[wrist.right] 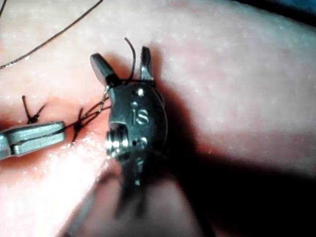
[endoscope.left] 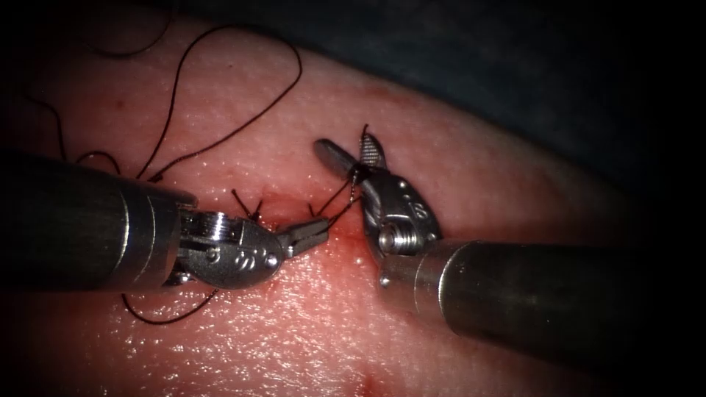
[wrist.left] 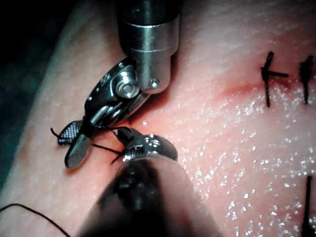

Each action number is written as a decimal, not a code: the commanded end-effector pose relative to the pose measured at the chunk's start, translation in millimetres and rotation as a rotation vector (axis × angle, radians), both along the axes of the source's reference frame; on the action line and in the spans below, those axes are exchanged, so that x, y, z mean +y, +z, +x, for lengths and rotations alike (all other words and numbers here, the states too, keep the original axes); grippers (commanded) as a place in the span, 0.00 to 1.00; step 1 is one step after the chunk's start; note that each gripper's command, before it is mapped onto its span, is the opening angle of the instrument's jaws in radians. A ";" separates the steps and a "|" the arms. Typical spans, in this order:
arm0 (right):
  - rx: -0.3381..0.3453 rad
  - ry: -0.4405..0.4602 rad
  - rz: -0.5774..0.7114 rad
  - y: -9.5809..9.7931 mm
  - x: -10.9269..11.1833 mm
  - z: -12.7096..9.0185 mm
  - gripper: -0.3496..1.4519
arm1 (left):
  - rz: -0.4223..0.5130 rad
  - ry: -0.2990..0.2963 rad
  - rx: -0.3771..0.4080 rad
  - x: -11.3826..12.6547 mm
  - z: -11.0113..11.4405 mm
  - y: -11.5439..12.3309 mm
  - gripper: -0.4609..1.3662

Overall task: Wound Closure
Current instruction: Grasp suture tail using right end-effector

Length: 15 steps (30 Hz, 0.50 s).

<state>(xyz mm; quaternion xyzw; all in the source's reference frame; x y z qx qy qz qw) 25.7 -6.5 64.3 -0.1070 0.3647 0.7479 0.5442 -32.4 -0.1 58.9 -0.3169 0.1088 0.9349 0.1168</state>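
Left tool (endoscope.left: 312,231) grips thread (endoscope.left: 340,202); right tool (endoscope.left: 351,154) spread, thread between jaws.

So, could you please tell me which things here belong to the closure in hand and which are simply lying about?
In hand:
- left tool, shut on the thread
- right tool, open around that thread
- cut in the tissue

Lying about:
- finished stitches
- loose thread loops
- red fluid
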 end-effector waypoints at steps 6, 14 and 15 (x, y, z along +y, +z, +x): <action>-0.029 0.009 -0.003 0.7 0.6 -0.2 0.60 | 0.007 0.009 -0.005 -0.1 0.0 -0.2 0.06; -0.021 0.056 0.011 0.2 0.3 0.0 0.00 | 0.005 0.017 -0.007 -0.1 -0.2 -0.2 0.06; -0.004 0.056 0.015 0.0 0.2 0.1 0.00 | 0.005 0.018 -0.007 -0.1 -0.3 -0.2 0.06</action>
